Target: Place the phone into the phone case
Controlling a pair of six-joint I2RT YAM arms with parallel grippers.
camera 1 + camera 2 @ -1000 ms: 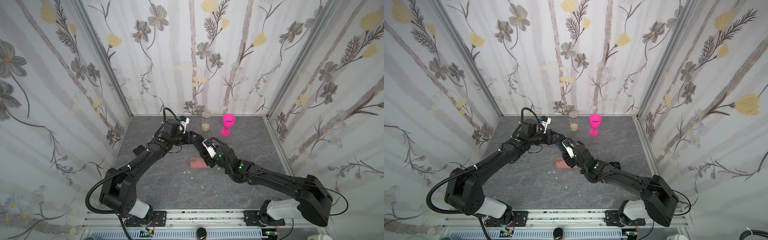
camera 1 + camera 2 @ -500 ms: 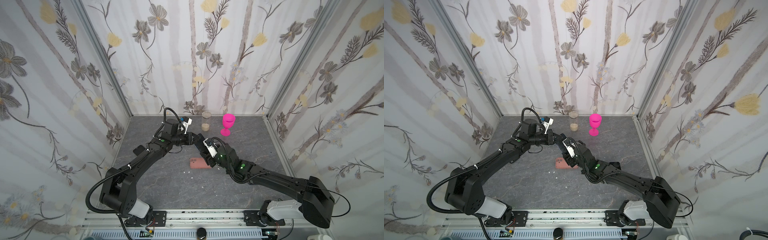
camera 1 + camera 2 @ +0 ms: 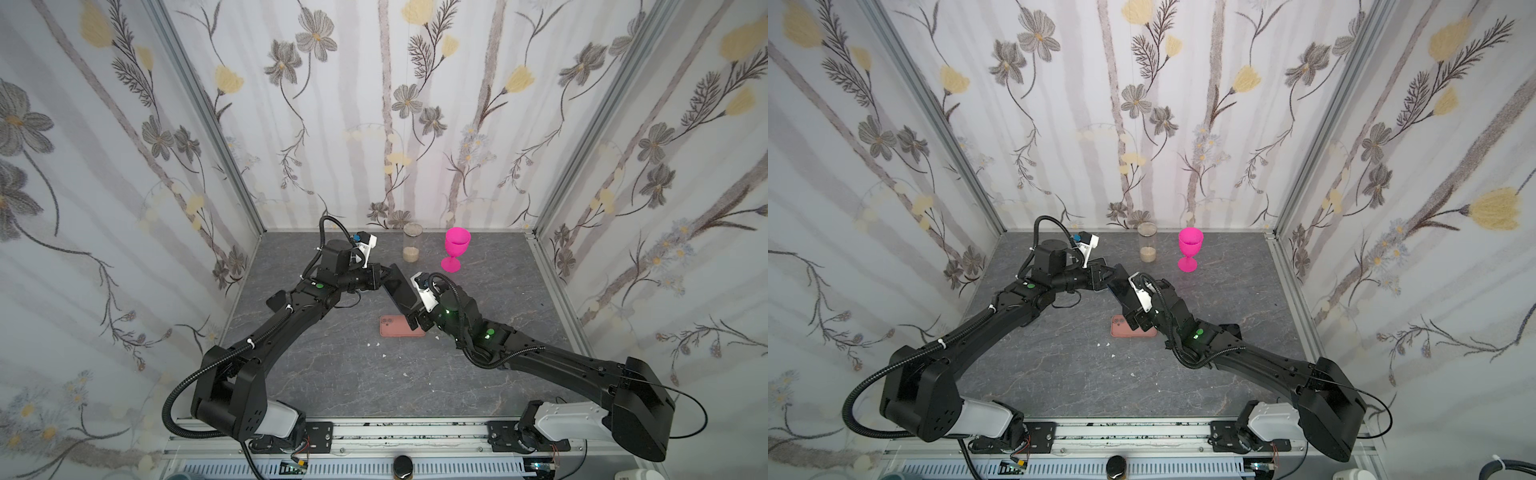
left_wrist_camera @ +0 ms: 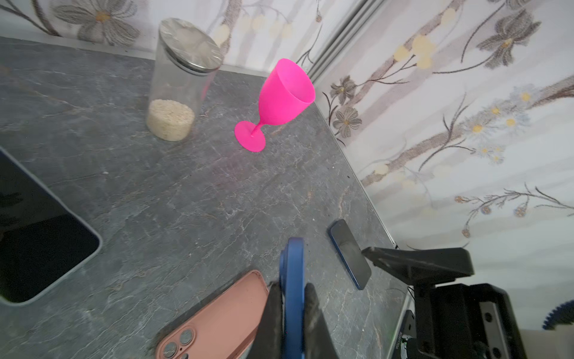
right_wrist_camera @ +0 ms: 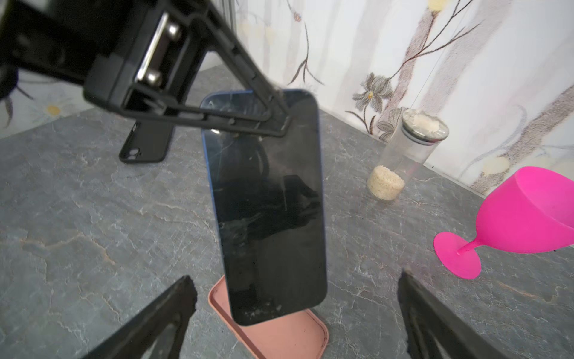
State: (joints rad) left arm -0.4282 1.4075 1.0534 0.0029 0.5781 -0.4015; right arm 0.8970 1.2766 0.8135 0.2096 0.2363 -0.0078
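Right wrist | L gripper [image 5: 279,126] clamps top end of blue-edged black-glass phone [image 5: 267,202], tilted, low end over salmon-pink soft phone case [image 5: 279,340], prob. to seat it; contact unclear | R gripper [image 5: 295,286] wide, empty, astride phone.

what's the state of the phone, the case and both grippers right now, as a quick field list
phone: blue-edged phone with black screen, tilted, lower end over the case
case: pink rubbery phone case, flat on the grey stone-look table
left gripper: shut on the phone's upper end
right gripper: open, jaws either side of the phone, not touching
background: clear jar of grain, pink plastic goblet, near the back wall
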